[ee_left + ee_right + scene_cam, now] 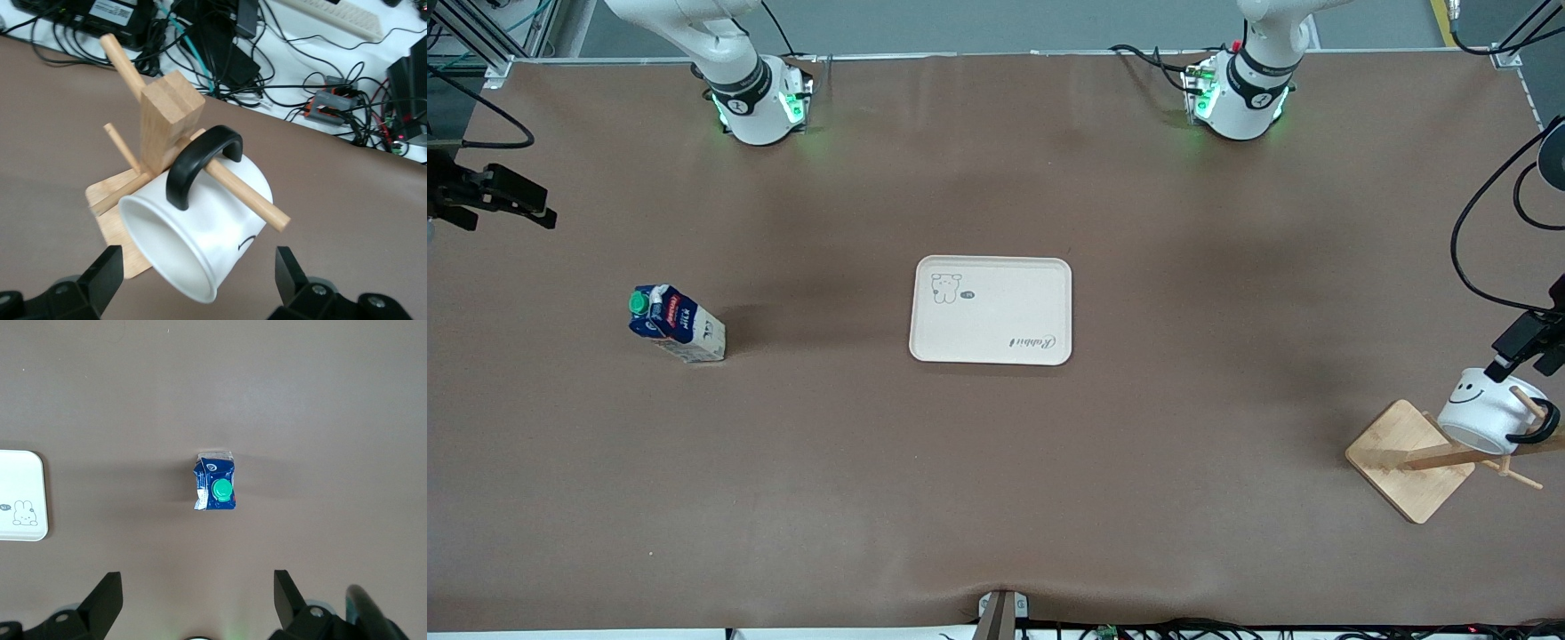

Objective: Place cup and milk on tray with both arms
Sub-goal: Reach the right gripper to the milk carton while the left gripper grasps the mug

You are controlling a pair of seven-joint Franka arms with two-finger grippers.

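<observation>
The cream tray (991, 310) lies flat mid-table with nothing on it; its corner (20, 497) shows in the right wrist view. The blue and white milk (676, 324) stands upright toward the right arm's end, green cap up (215, 491). My right gripper (197, 583) hangs open high above the table beside the milk (525, 206). The white smiley cup (1489, 411) hangs by its black handle (193, 160) on a peg of a wooden rack, mouth tilted down (200, 240). My left gripper (198, 261) is open, one finger on each side of the cup's rim, touching nothing (1510, 360).
The rack's square wooden base (1409, 458) sits at the left arm's end, nearer the front camera than the tray, with its post (170, 113) and several pegs sticking out. Black cables (1485, 222) loop beside it, and more wiring (280, 53) lies off the table edge.
</observation>
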